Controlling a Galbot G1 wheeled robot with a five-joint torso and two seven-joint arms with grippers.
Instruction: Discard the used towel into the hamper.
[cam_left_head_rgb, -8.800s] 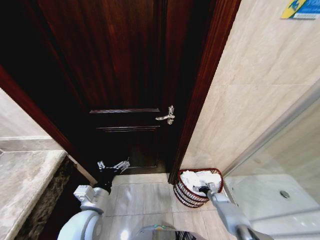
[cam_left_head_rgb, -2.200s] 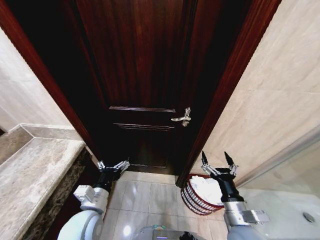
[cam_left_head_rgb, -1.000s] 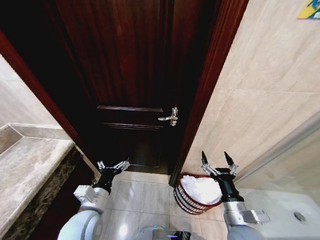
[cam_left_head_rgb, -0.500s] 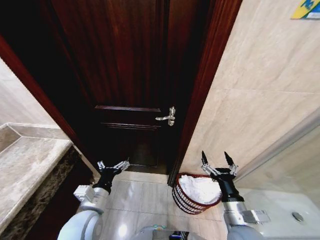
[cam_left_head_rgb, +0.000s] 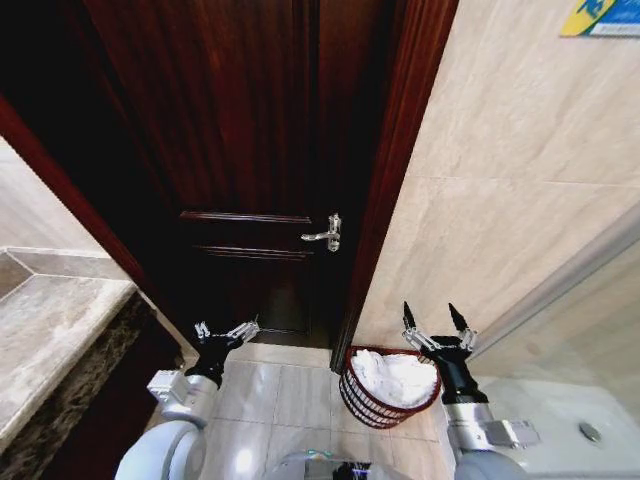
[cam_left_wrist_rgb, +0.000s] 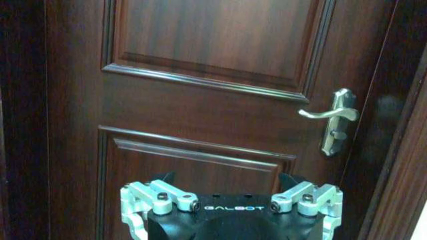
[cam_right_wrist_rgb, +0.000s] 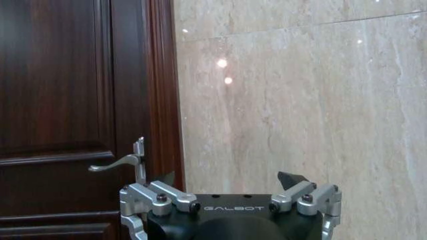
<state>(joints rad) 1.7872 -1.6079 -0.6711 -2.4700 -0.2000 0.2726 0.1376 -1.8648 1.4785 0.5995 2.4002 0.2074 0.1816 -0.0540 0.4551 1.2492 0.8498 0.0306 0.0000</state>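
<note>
step: looks like the drop is basically done, the towel (cam_left_head_rgb: 397, 375) is lying in the hamper (cam_left_head_rgb: 372, 400) and neither arm is carrying anything.
right gripper (cam_left_head_rgb: 435, 327): hanging raised above the right side of the hamper, jaws spread wide, nothing in them. In the right wrist view it's (cam_right_wrist_rgb: 230, 181) pointing at the tiled wall (cam_right_wrist_rgb: 300, 95) and the door frame (cam_right_wrist_rgb: 162, 85).
left gripper (cam_left_head_rgb: 226, 333): idling low on the left in front of the dark wooden door (cam_left_head_rgb: 250, 150), jaws spread and empty too. In its wrist view it's (cam_left_wrist_rgb: 227, 182) facing the door panel, with the silver door handle (cam_left_wrist_rgb: 331, 117) off to one side.
next move: my guess is nothing left to grab, so it's just a matter of backing off without bumping the basket or the door.
hamper: small round red-brown openwork basket, tapering toward its base, sitting on the tiled floor (cam_left_head_rgb: 290, 390) right at the foot of the door frame, against the wall.
towel: white, crumpled, filling the top of the hamper, none that I can see hanging over the rim.
</note>
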